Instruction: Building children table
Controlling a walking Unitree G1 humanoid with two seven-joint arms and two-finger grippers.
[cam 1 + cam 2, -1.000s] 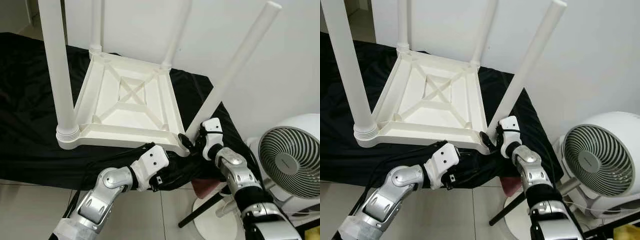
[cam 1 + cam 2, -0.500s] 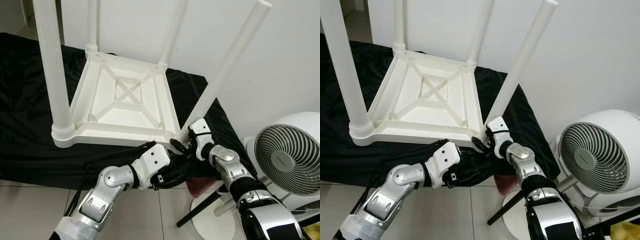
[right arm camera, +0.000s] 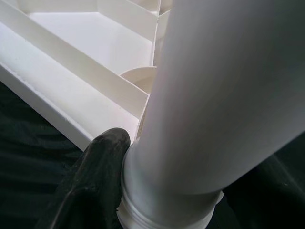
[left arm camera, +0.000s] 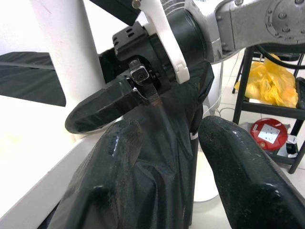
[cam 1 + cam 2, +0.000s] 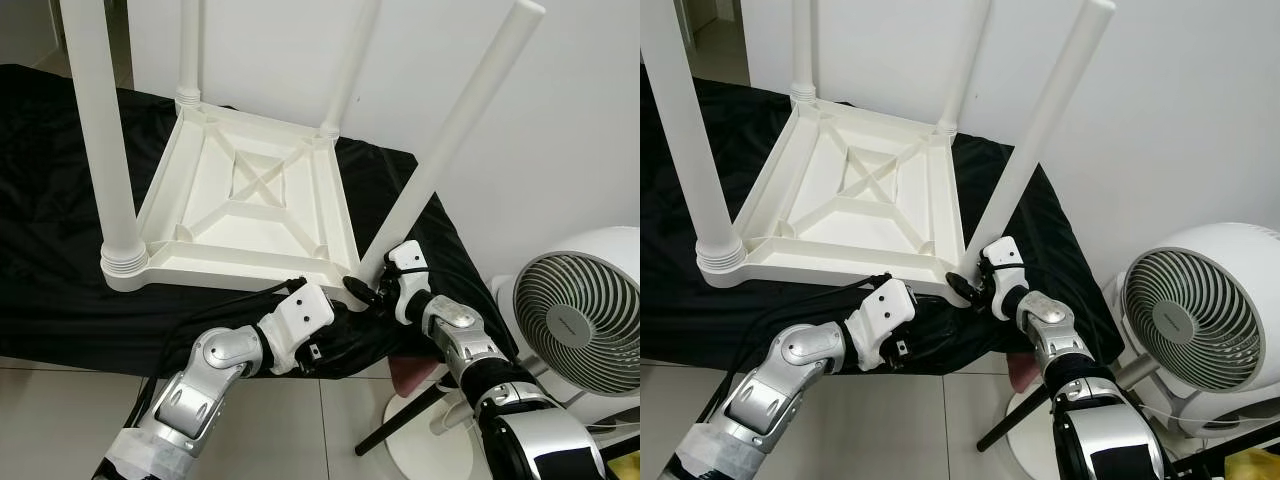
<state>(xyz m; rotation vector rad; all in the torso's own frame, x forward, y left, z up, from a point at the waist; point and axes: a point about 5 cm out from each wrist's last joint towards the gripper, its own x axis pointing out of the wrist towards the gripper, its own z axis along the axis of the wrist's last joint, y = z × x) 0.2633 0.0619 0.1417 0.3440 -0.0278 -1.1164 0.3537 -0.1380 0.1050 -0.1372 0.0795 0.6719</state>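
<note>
Gripping the tilted fourth leg (image 5: 455, 150) at its base, the right pincer (image 5: 372, 290) is steering it into the corner socket of the upturned white table (image 5: 255, 205) (resting on a black-draped surface (image 5: 60, 200)). The left pincer (image 4: 167, 157), fingers spread, is hovering beside that corner over the cloth, likely ready to steady it.

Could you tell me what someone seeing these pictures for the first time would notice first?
Most striking is the white children's table lying upside down on a black cloth, its legs pointing up. The near right leg leans outward, and the right gripper grips it at its base by the table's corner, with the left gripper hovering beside it above the cloth. A white fan stands on the right.
</note>
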